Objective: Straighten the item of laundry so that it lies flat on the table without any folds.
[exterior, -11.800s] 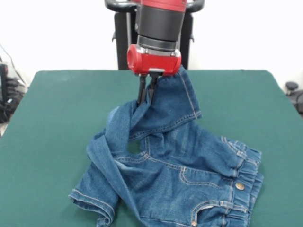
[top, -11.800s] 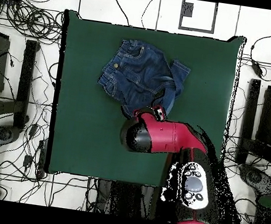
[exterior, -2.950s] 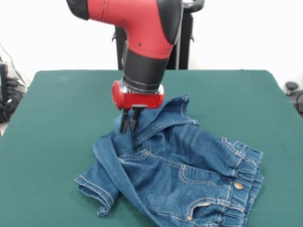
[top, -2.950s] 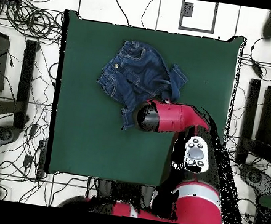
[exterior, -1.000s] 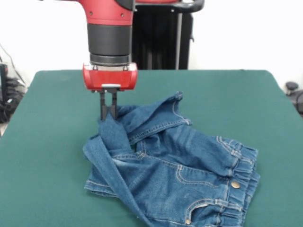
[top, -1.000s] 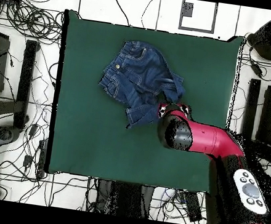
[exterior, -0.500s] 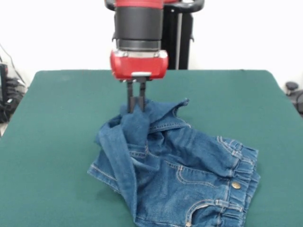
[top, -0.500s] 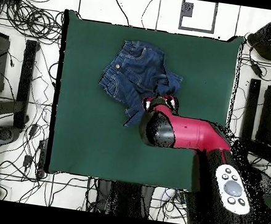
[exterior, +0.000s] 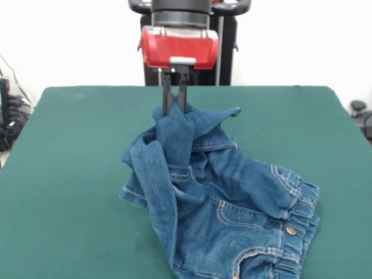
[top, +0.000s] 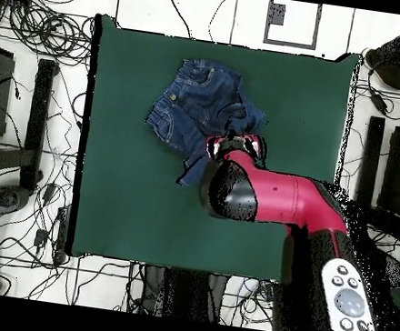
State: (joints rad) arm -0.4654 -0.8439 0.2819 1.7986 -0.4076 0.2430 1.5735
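The small blue denim jeans lie crumpled on the dark green table, waistband with metal button at the front right. My gripper is shut on a fold of one leg and holds it lifted above the table, so the cloth hangs down in a peak. The other leg drapes toward the front left. In the overhead view the jeans lie at the table's upper middle, and the red arm covers the gripper and the lifted part.
The black pedestal stands behind the table's far edge. Cables and stands surround the table on the floor. A person's leg and shoe show at the overhead view's upper right corner.
My gripper has risen and moved away from the pedestal with the denim fold, pulling the leg higher and dragging the jeans slightly that way.
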